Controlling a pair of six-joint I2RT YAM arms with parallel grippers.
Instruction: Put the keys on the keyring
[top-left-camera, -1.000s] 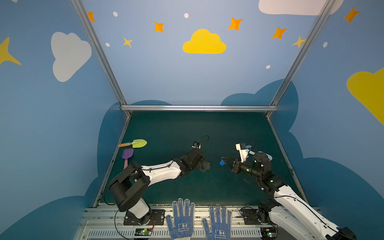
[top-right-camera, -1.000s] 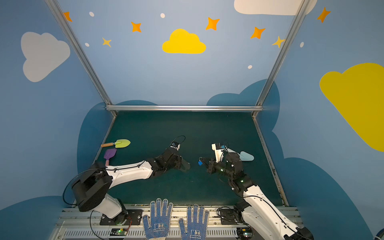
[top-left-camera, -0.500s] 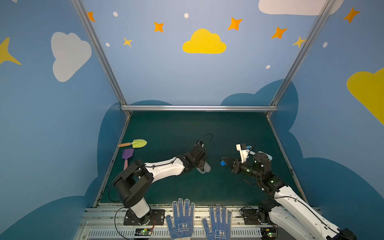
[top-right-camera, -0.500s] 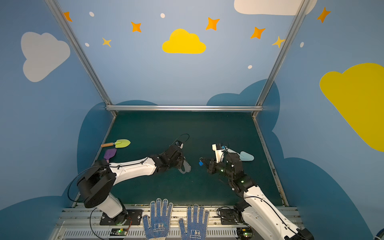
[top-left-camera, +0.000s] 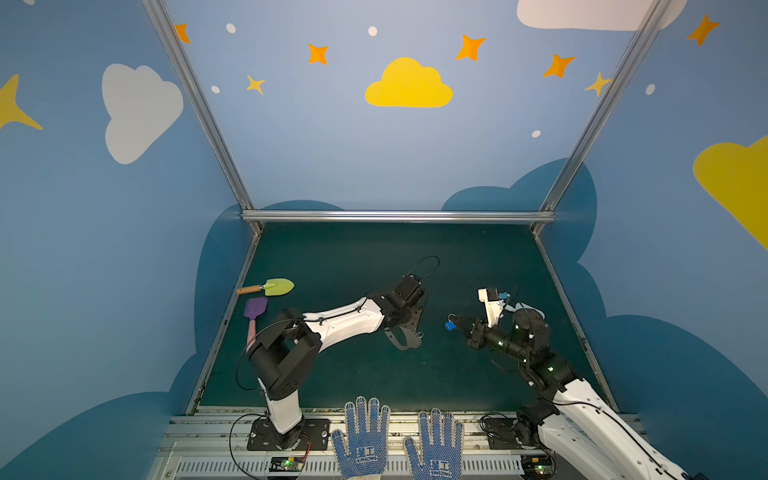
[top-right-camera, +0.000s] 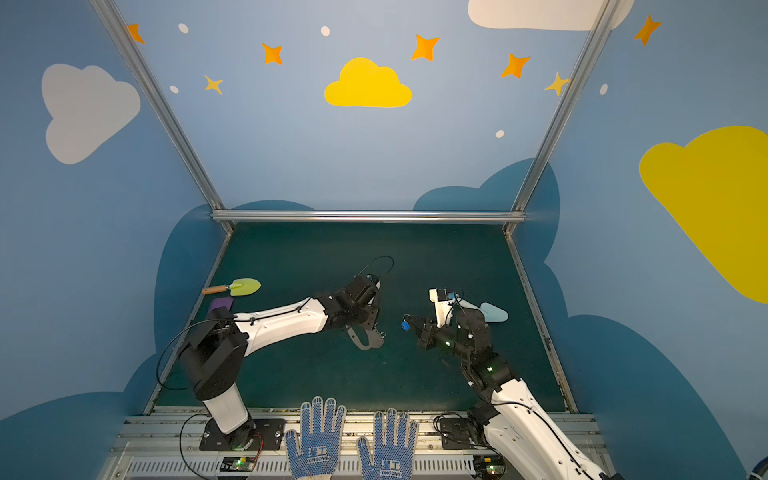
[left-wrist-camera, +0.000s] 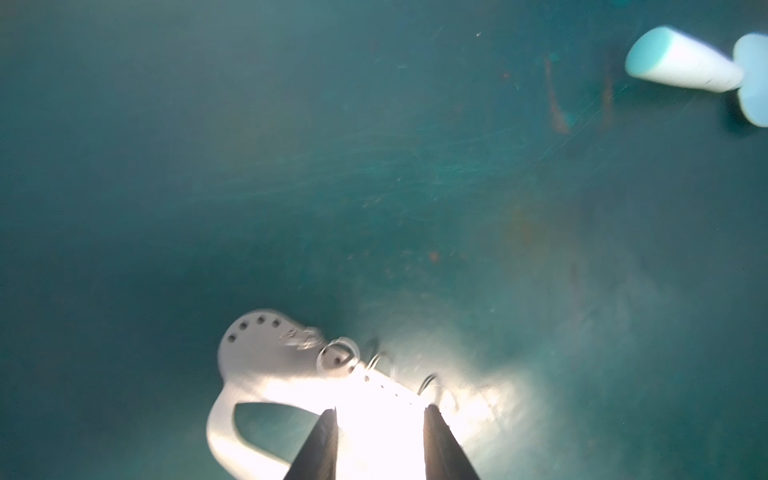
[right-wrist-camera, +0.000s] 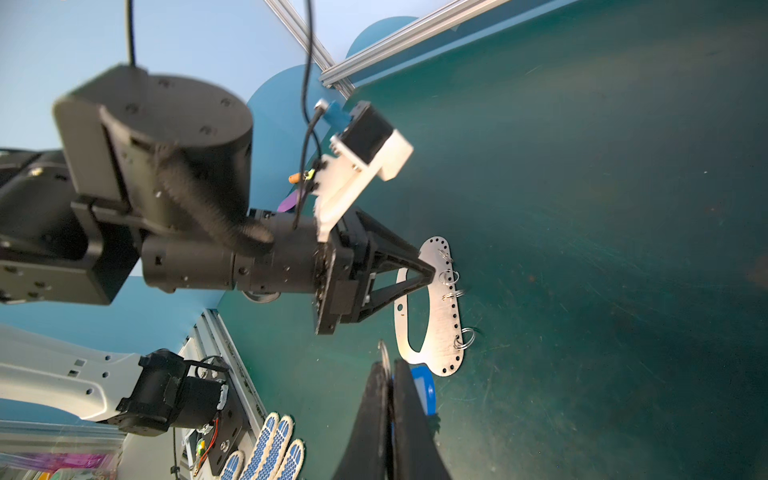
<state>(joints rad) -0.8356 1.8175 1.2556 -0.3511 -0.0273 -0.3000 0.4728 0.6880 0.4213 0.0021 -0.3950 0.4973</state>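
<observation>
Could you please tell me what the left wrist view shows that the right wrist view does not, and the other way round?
Only the left wrist view shows the pale blue toy spade, lying well apart from the keyring. Only the right wrist view shows the left arm from outside, the keys with their blue tag pinched in the shut right pincer, and the blue-dotted gloves. Both show the keyring lying on the green table, with the left pincer at it.

A robot test booth is shown: blue walls (top-left-camera: 374, 166) painted with clouds and stars are framed by aluminium rails (top-left-camera: 397, 216), a green mat (top-left-camera: 353, 257) is laid, and work gloves (top-left-camera: 361, 440) (a pair) are seen at six o'clock.
</observation>
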